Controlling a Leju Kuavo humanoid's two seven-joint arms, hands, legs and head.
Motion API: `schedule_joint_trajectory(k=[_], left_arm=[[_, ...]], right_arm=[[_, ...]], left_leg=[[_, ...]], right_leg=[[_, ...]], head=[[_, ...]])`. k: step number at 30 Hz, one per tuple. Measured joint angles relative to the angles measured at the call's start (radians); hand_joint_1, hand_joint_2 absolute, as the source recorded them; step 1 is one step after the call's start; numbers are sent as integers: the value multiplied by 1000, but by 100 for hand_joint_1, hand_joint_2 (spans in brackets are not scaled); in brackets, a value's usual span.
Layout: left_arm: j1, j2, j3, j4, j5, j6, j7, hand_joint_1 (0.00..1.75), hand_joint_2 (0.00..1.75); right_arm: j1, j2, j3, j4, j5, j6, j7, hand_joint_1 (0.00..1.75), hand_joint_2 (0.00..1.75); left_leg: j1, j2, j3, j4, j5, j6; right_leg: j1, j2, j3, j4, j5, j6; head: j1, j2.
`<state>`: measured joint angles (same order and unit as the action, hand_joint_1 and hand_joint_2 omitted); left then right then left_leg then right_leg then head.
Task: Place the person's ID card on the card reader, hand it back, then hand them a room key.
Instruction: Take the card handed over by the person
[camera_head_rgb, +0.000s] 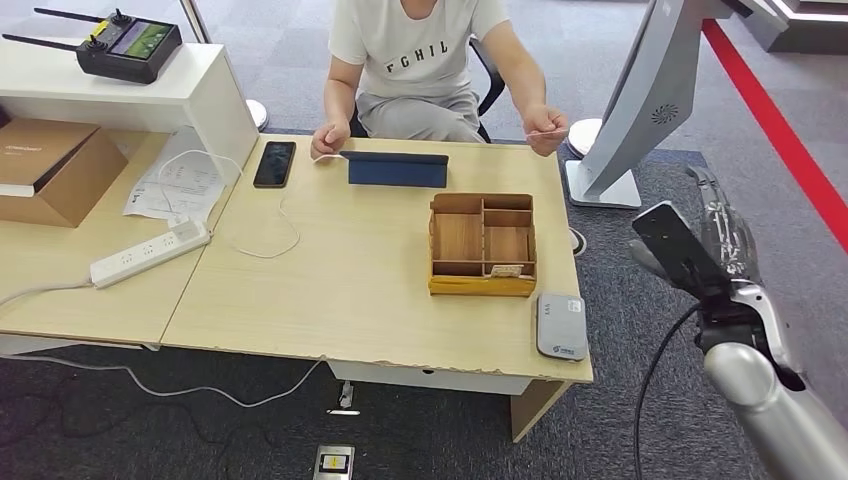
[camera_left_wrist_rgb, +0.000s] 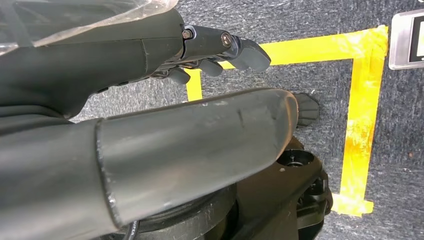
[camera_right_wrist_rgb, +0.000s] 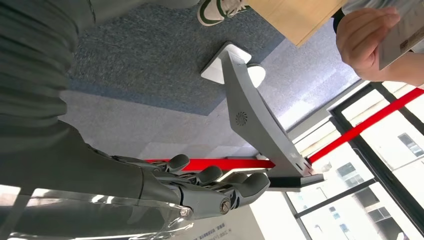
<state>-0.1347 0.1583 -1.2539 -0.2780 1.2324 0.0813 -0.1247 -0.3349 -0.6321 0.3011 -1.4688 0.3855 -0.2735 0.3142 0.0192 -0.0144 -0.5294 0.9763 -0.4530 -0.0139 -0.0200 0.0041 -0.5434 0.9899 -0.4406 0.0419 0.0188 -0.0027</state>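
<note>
Sitting behind the surface (camera_head_rgb: 330, 300), a person (camera_head_rgb: 415, 60) is seen from the neck down only, the head being cut off by the frame. A small pale card, presumably the ID card (camera_head_rgb: 545, 132), is pinched in the person's hand (camera_head_rgb: 546, 128) at the far right corner of the surface; it's too small in the head view to read. In the right wrist view part of the same card (camera_right_wrist_rgb: 402, 37) is caught at the picture's edge, mostly cropped.

The grey card reader (camera_head_rgb: 562, 325) is lying flat at the near right corner, just beside a wooden organizer box (camera_head_rgb: 482, 245). Something card-like is tucked in the box's front compartment, but whether that's a room key can't be told.

The right hand (camera_head_rgb: 722, 235) is held out past the surface's right edge, well apart from the reader, fingers (camera_right_wrist_rgb: 210, 175) stretched out and holding nothing. The left hand (camera_left_wrist_rgb: 200, 50) is pointed down at carpet with yellow tape (camera_left_wrist_rgb: 360, 115), fingers (camera_left_wrist_rgb: 245, 52) loosely extended, nothing in them.
</note>
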Motion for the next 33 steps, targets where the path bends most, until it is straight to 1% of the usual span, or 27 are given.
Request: schedule_joint_trajectory(k=[10, 20, 25, 33], left_arm=[[0, 0, -6, -8, -5, 11, 8, 0, 0], [0, 0, -8, -15, 0, 27, 29, 0, 0], [1, 0, -8, -21, 1, 34, 33, 0, 0], [1, 0, -8, -25, 1, 39, 33, 0, 0]], right_arm=[[-61, 36, 63, 130, 8, -66, -44, 0, 175], [-120, 74, 124, 239, -8, -110, -66, 0, 175], [-137, 84, 151, 284, -16, -129, -76, 0, 175], [-153, 92, 188, 328, -15, -134, -77, 0, 175]], left_leg=[[0, 0, -1, 0, 0, 0], [0, 0, -1, 0, 0, 0], [0, 0, -1, 0, 0, 0], [0, 0, -1, 0, 0, 0]], right_leg=[[0, 0, -1, 0, 0, 0], [0, 0, -1, 0, 0, 0], [0, 0, -1, 0, 0, 0], [0, 0, -1, 0, 0, 0]], head=[[0, 0], [0, 0], [0, 0], [0, 0]])
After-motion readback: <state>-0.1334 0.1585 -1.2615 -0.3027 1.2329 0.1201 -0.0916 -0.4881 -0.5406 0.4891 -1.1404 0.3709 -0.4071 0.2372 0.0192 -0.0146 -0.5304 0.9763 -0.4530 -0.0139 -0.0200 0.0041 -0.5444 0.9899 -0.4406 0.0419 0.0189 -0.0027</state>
